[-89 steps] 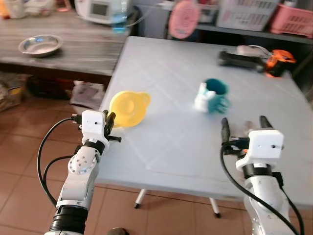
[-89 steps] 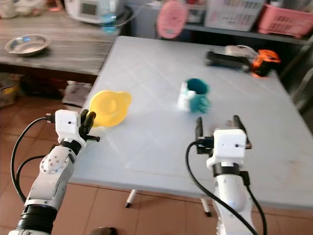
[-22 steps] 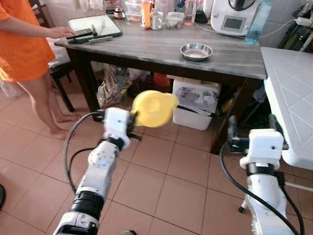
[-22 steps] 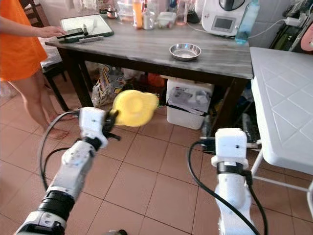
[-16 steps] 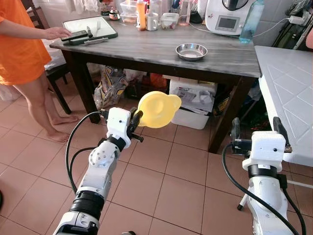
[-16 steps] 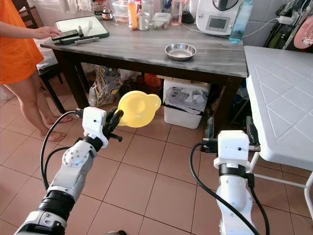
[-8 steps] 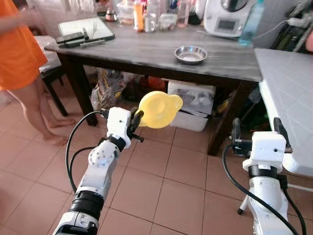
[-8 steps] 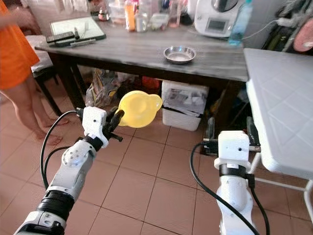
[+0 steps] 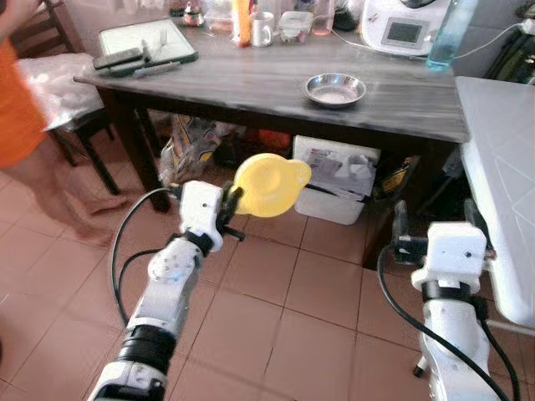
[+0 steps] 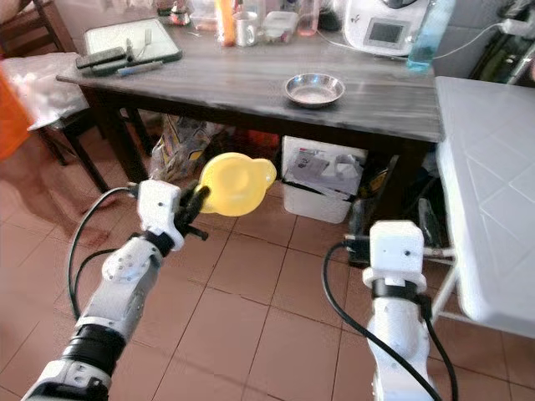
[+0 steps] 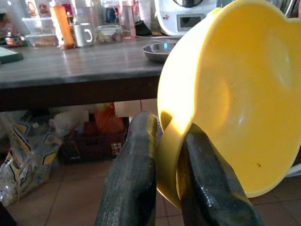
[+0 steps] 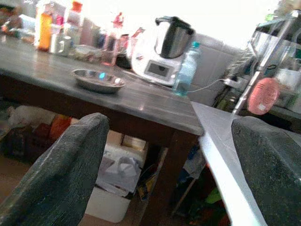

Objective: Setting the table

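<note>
Tiled floor [image 9: 318, 292] runs under a dark wooden table [image 9: 251, 83] carrying a steel dish [image 9: 335, 89], a white appliance [image 9: 404, 25] and a blue bottle [image 9: 445, 38]; no writing is readable. Left claw [image 9: 231, 200] pinches the rim of a plain yellow bowl [image 9: 269, 185], tilted on edge above the floor. Right claw [image 9: 435, 221] is spread, empty. Since half a second ago the person at left has blurred out

Left wrist: both fingers [image 11: 136, 188] clamp the bowl's [image 11: 235, 94] rim

Right wrist: fingers [image 12: 70, 160] wide apart, white table [image 12: 221, 155] beside

Blue bottle [image 9: 442, 33], kitchen appliance [image 9: 401, 23], white storage box [image 9: 337, 179], person's orange garment [image 9: 17, 109]
</note>
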Motion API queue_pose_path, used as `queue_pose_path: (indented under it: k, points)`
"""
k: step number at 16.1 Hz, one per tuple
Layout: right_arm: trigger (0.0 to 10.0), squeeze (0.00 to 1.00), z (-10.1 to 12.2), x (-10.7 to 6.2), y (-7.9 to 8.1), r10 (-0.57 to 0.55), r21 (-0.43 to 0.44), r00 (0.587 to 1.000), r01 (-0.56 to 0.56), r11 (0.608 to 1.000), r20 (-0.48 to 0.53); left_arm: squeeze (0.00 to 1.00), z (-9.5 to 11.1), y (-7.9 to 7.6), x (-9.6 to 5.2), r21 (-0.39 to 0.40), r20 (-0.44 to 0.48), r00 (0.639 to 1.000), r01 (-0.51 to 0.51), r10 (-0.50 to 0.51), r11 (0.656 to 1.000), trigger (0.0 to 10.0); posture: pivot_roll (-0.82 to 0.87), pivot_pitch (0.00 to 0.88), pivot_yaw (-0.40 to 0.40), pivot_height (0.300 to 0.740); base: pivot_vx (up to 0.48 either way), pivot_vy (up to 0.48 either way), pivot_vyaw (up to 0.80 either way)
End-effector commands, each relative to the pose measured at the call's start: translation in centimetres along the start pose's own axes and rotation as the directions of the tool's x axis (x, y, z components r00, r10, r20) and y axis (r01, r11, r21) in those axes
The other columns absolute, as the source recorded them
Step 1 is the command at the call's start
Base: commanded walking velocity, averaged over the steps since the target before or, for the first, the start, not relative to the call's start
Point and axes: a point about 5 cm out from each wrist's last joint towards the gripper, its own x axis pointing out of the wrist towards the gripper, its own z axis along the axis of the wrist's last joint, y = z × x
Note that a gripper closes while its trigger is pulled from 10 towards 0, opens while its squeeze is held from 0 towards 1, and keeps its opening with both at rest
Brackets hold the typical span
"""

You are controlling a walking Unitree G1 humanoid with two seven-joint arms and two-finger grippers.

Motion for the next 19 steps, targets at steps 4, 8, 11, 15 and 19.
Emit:
queue_pose_path:
  k: [4, 8, 11, 15, 19]
  points:
    - [10.0, 0.0, 0.03, -0.08, -0.55, -0.012, -0.015, 1.0, 0.012, 1.0, 0.001, 0.0, 0.5, -0.62, 0.23, -0.005, 0.02, 1.0, 0.02, -0.02, 1.0, 10.0, 0.16, 0.074, -0.002, 0.74, 0.34, 0.0, 0.0]
    - [10.0, 0.0, -0.07, -0.11, -0.59, -0.014, -0.017, 1.0, 0.014, 1.0, -0.002, 0.0, 0.51, -0.77, 0.25, -0.006, 0.019, 1.0, 0.023, -0.023, 1.0, 10.0, 0.16, 0.074, 0.0, 0.74, 0.344, 0.0, 0.0]
    - [10.0, 0.0, -0.25, -0.24, -0.46, -0.009, -0.015, 1.0, 0.009, 1.0, -0.009, 0.0, 0.48, -0.65, 0.13, -0.002, 0.016, 1.0, 0.02, -0.02, 1.0, 10.0, 0.16, 0.076, 0.0, 0.74, 0.345, 0.0, 0.0]
    - [10.0, 0.0, -0.24, -0.35, -0.37, -0.009, -0.015, 1.0, 0.009, 1.0, -0.013, 0.0, 0.45, -0.6, 0.07, 0.0, 0.011, 1.0, 0.019, -0.019, 1.0, 10.0, 0.16, 0.082, 0.005, 0.74, 0.347, 0.0, 0.0]
    - [10.0, 0.0, -0.29, -0.63, -0.49, -0.015, -0.018, 1.0, 0.015, 1.0, -0.018, 0.0, 0.39, -0.68, 0.07, 0.002, 0.004, 1.0, 0.025, -0.025, 1.0, 10.0, 0.15, 0.086, 0.009, 0.74, 0.382, 0.0, 0.0]
